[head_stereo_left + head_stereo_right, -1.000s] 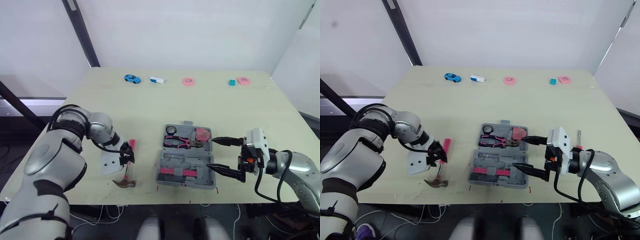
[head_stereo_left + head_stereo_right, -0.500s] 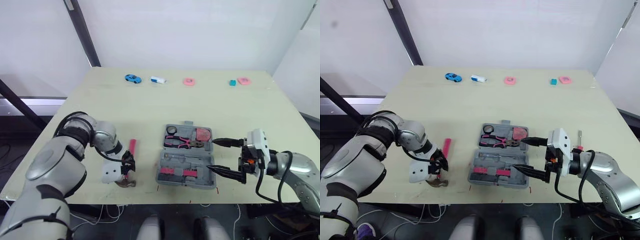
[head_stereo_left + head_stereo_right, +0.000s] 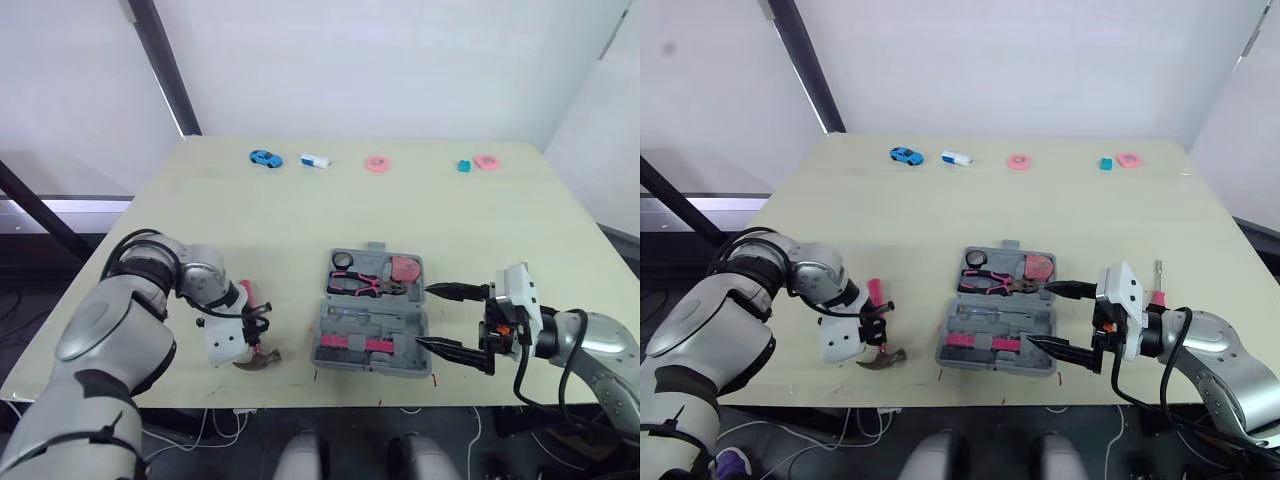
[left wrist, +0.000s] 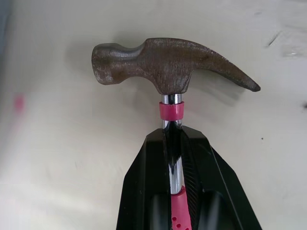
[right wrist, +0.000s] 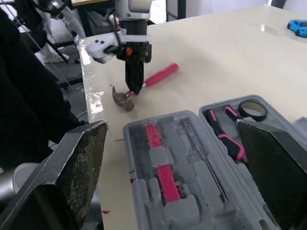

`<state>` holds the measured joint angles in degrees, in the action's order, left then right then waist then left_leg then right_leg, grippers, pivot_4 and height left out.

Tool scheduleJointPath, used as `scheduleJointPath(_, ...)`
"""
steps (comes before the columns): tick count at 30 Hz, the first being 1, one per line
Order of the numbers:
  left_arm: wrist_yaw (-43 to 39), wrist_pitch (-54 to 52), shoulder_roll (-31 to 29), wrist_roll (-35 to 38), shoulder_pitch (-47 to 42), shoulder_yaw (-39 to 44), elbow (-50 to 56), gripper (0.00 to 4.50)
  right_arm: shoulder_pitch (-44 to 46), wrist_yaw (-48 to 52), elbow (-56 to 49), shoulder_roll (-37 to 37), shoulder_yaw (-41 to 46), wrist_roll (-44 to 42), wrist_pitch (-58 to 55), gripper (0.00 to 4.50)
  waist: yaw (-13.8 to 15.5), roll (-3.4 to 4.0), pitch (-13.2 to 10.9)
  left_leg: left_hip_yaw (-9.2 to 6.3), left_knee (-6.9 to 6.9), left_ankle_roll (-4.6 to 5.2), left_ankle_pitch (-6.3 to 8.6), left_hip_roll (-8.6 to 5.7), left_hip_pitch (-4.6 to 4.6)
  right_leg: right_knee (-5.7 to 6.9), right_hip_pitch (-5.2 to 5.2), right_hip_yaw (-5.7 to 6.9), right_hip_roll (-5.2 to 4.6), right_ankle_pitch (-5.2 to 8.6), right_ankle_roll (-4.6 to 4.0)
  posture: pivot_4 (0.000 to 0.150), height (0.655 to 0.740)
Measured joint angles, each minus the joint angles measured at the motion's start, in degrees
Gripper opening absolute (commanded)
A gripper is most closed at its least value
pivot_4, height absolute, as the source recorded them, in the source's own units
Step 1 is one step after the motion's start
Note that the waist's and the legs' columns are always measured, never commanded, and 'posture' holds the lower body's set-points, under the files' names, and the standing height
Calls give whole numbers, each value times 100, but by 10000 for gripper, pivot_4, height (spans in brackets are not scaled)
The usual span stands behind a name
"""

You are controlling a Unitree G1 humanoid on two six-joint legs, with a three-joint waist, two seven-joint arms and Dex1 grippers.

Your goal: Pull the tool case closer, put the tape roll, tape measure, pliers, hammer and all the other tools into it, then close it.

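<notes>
The grey tool case [image 3: 372,316] lies open near the table's front edge. Its far half holds a tape roll [image 3: 343,261], pink-handled pliers [image 3: 364,285] and a pink tape measure [image 3: 403,268]. The hammer [image 4: 168,64], with a brown head and pink handle [image 3: 245,295], is left of the case. My left gripper [image 4: 173,143] is shut on its steel shaft just behind the head, which is at or just above the table. My right gripper [image 3: 423,316] is open at the case's right edge, with one finger [image 5: 72,177] on each side of the wrist view.
Along the far edge sit a blue toy car [image 3: 264,157], a white and blue item [image 3: 315,159], a pink ring [image 3: 376,163], a teal block [image 3: 464,165] and a pink piece [image 3: 486,161]. The front table edge runs just below the hammer and case.
My left gripper slid down the hammer toward its head. The hammer's head shifted right and its handle swung left. My right gripper stayed at the case's right edge, still open.
</notes>
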<state>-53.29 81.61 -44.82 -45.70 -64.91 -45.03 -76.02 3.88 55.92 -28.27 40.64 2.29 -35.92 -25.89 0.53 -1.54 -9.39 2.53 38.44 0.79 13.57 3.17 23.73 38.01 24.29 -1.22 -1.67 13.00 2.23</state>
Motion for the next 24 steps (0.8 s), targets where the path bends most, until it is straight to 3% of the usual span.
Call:
scheduleJointPath(3,-1651,-949,-116,1288,354,888,-222,396,-1,-19,1,-20,-1,10,38,45000,-17,0,0,2,-2,0,0,0,4,-2,4,-1,-1,0,-3,1500,7400)
scheduleJointPath(5,-2262,-1650,-180,1824,648,1254,85,396,19,-22,2,-37,-3,13,44,45000,-22,0,0,2,-2,0,0,1,7,-1,6,-2,-3,0,-3,1500,7400)
scheduleJointPath(9,-3251,-4449,-490,3082,1674,2146,1853,396,51,-21,5,-50,-8,16,84,45000,-88,-1,-1,-2,-2,0,0,7,8,2,7,0,-4,0,-3,1500,7400)
scheduleJointPath(11,-3356,-6382,-720,3542,2421,2584,3373,396,73,-20,13,-48,-7,20,103,45000,-133,0,-2,-2,-4,0,0,9,4,5,6,-2,-7,1,-3,1500,7400)
scheduleJointPath(15,-2851,-10677,-729,4197,3725,3447,6310,396,98,-18,6,-47,-17,17,111,45000,-146,0,-2,-4,-4,0,0,8,5,1,8,-1,-3,7,8,1500,7400)
scheduleJointPath(19,-1907,-13952,-306,4661,4086,4074,7856,396,91,-18,5,-47,-16,15,110,45000,-111,-3,-2,-20,0,0,0,4,5,7,5,9,0,16,23,1500,7400)
scheduleJointPath(23,-792,-16387,770,4693,3918,4883,8572,396,99,-5,14,-47,-18,19,115,45000,-106,-3,-1,-34,4,0,0,-2,2,5,-6,14,2,16,25,1500,7400)
scheduleJointPath(24,-252,-16973,1273,4608,3807,5171,8633,396,105,5,20,-48,-18,21,123,45000,-108,-4,-1,-38,5,0,0,-4,2,4,-7,14,4,16,25,1500,7400)
